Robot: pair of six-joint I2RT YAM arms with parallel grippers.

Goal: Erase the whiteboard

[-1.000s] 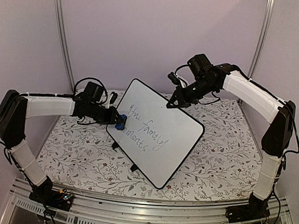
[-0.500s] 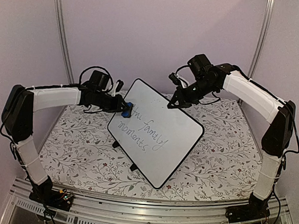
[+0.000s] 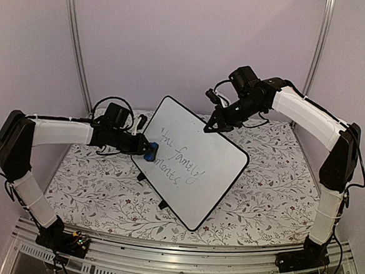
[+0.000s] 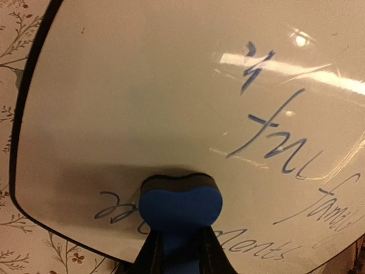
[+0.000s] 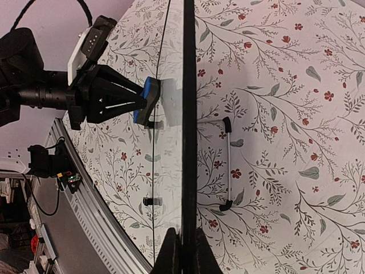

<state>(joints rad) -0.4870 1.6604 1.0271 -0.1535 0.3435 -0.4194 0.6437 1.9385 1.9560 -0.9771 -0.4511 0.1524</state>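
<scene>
Eraser (image 3: 151,151) sits clamped in my left claw (image 3: 143,149) at centre-left, pressed to the whiteboard (image 3: 214,177) tilted mid-frame. My right claw (image 3: 209,127), right of centre, pinches its top edge. I should press flat and sweep rightward over the writing (image 3: 184,160).

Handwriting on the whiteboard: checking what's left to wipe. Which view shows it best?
Top external: nearly all the handwriting on the whiteboard shows. Left wrist crops words, the eraser hiding some; right wrist sees it edge-on.
</scene>
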